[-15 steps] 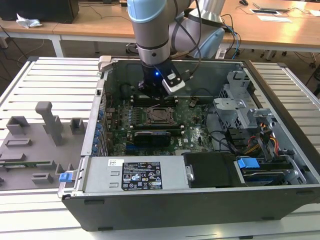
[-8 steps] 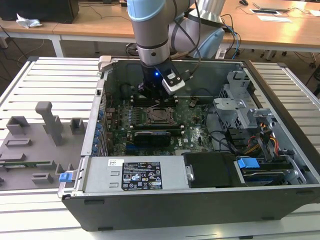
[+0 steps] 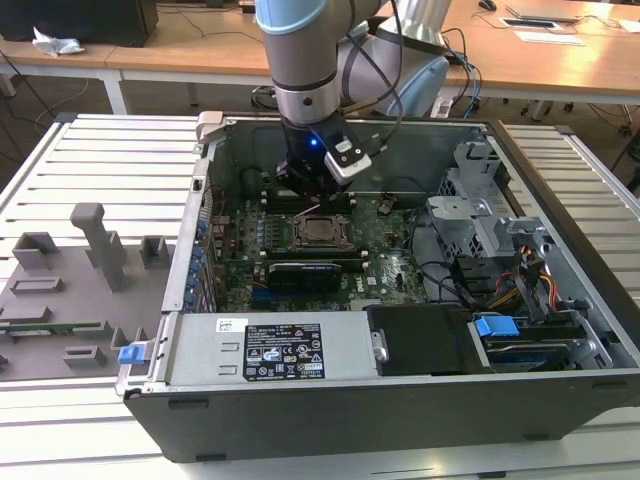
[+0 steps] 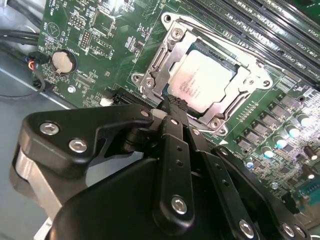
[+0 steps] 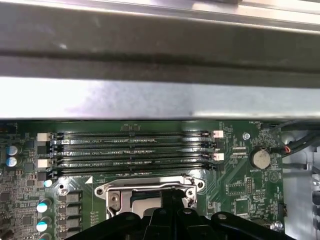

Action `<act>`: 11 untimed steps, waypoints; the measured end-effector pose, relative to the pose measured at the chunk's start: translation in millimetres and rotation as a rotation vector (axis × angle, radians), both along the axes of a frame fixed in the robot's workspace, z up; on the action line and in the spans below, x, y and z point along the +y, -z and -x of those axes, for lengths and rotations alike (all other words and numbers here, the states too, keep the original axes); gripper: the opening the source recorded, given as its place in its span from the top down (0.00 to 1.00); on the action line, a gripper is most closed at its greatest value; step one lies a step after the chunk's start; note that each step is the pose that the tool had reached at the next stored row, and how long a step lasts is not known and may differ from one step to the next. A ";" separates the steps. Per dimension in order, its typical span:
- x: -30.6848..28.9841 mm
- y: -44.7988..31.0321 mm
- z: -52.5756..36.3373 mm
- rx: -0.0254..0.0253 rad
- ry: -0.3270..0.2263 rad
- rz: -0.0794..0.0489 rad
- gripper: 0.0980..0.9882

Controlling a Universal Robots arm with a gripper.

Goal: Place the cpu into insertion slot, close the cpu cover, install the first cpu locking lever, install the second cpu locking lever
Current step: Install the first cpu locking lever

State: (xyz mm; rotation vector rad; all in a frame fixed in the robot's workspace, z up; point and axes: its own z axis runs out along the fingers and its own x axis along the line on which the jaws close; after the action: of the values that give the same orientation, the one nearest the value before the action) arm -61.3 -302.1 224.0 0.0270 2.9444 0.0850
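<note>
The cpu (image 4: pixel 202 82) lies flat in the insertion slot (image 4: pixel 152 70), silver-grey top face up. The cpu cover (image 4: pixel 247 82), a thin silver frame, is folded down around it. A thin metal lever rod (image 4: pixel 220 37) runs along one side of the socket. My gripper (image 4: pixel 172 103) has its black fingers (image 4: pixel 172 150) pressed together, tips right at the socket's edge beside the cpu, nothing visible between them. In the exterior view the gripper (image 3: pixel 315 198) hangs just above the socket (image 3: pixel 320 232) in the middle of the motherboard. The first wrist view shows the socket's frame (image 5: pixel 150 187) just past the gripper (image 5: pixel 172 197).
Long black memory slots (image 5: pixel 135 150) lie beside the socket, with a coin battery (image 5: pixel 260 158) off to one side. The open computer case (image 3: pixel 200 200) walls in the board. A drive cage (image 3: pixel 475 215) and cables (image 3: pixel 500 280) sit at the exterior view's right; a grey fixture tray (image 3: pixel 70 290) lies at its left.
</note>
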 end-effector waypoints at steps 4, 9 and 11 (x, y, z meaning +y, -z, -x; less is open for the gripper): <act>0.0 -6.6 0.0 0.0000 0.000 0.001 0.99; 9.3 -7.0 0.0 -0.0124 0.000 0.001 0.99; 12.1 -6.9 0.1 -0.0224 0.000 0.001 0.99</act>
State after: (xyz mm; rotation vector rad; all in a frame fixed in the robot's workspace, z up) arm -61.4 -289.9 230.9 0.0259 2.9220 0.0830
